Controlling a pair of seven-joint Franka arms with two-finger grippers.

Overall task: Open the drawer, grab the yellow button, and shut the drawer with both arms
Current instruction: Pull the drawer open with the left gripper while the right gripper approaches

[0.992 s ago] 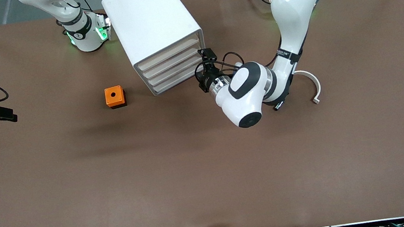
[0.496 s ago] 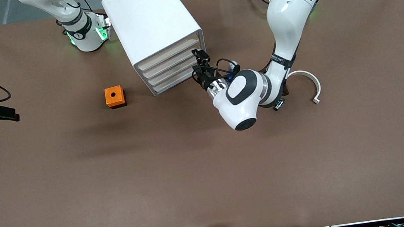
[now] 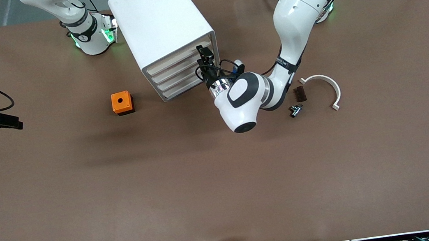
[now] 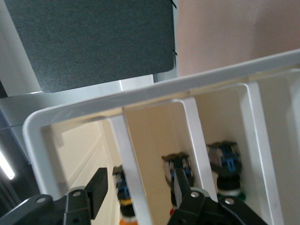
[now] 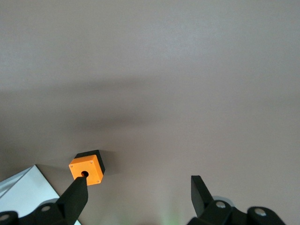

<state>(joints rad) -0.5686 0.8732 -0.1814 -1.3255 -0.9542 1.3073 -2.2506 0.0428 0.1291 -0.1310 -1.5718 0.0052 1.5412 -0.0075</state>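
The white cabinet (image 3: 160, 24) has four cream-fronted drawers, all pushed in; the upper drawer (image 3: 176, 62) is level with my left gripper (image 3: 202, 55). That gripper is at the drawer fronts, at the corner toward the left arm's end. In the left wrist view its jaws (image 4: 139, 180) stand open astride a white bar (image 4: 129, 154) of a drawer front, not touching it. Close to that bar, inside, sits the button (image 4: 124, 201) with black body, blue and an orange-yellow cap. My right gripper (image 3: 11, 122) waits open over the table at the right arm's end (image 5: 138, 183).
An orange box (image 3: 122, 103) with a round hole stands beside the cabinet toward the right arm's end (image 5: 87, 168). Toward the left arm's end lie a white curved piece (image 3: 329, 79), a small brown piece (image 3: 299, 94) and a small black-and-white part (image 3: 295, 110). More small parts (image 4: 225, 164) sit in other drawers.
My left gripper has moved in to the upper drawer fronts and its jaws have narrowed. The left forearm has swung away from the brown piece, which now shows. The right arm has barely moved.
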